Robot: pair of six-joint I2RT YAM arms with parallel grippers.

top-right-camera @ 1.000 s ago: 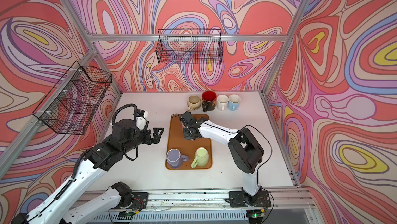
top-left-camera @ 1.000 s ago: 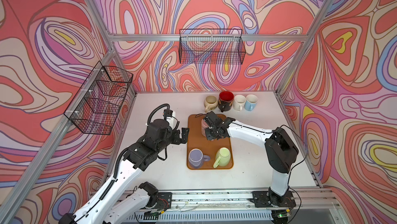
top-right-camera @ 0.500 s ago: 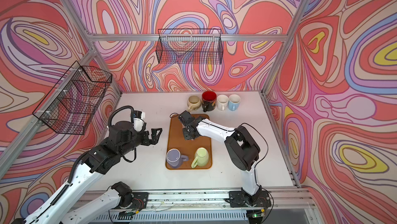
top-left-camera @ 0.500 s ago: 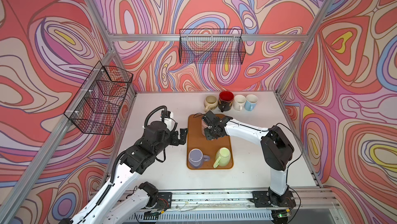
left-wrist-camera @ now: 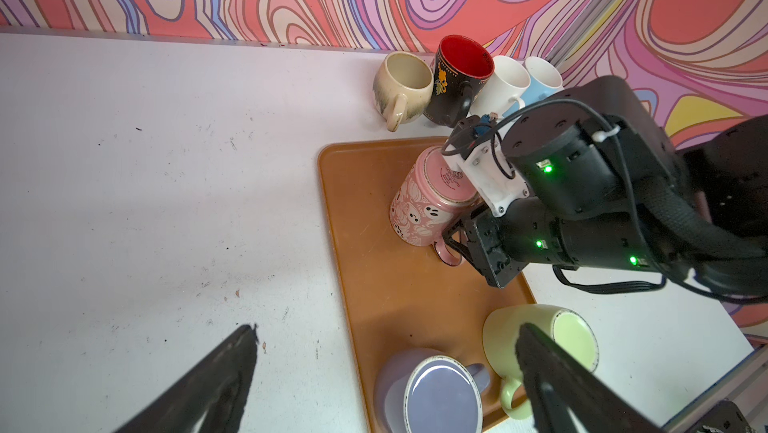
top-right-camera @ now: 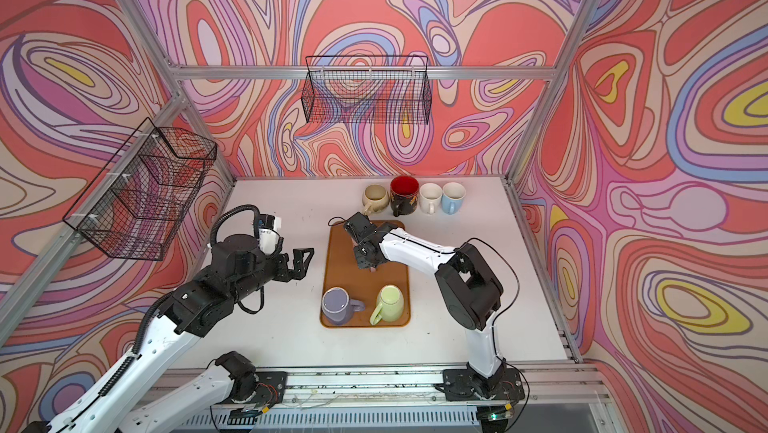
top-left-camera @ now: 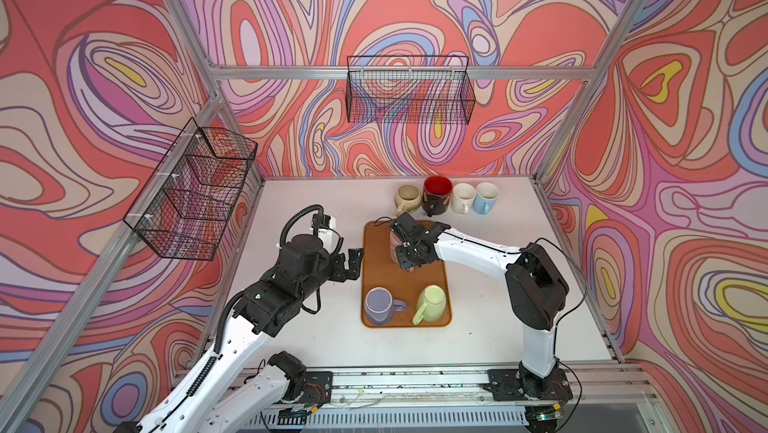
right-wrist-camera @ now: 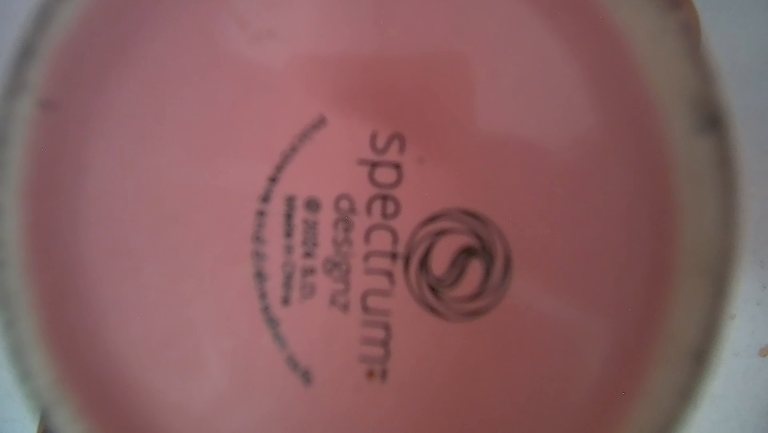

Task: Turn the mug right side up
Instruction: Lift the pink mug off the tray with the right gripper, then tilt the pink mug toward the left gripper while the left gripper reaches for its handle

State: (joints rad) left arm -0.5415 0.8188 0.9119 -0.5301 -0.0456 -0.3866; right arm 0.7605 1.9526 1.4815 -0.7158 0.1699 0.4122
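A pink mug [left-wrist-camera: 428, 202] with a ghost pattern stands bottom up, slightly tilted, at the far end of the brown tray [left-wrist-camera: 395, 294]. In both top views the wrist hides most of the mug [top-left-camera: 395, 244]. My right gripper [left-wrist-camera: 451, 240] is pressed against the side with the handle, but its jaws are hidden, so I cannot make out a grip. The right wrist view is filled by the mug's printed underside [right-wrist-camera: 374, 202]. My left gripper [top-left-camera: 351, 262] hovers open and empty by the tray's left edge, its fingertips [left-wrist-camera: 245, 339] wide apart.
A purple mug [top-left-camera: 379, 305] and a green mug [top-left-camera: 432, 302] sit on the tray's near end. Several upright mugs [top-left-camera: 436, 196] line the back wall. Wire baskets hang on the back wall [top-left-camera: 409, 90] and the left wall [top-left-camera: 193, 190].
Both arms shifted only slightly. The right gripper stays at the pink mug, which is still bottom up on the tray.
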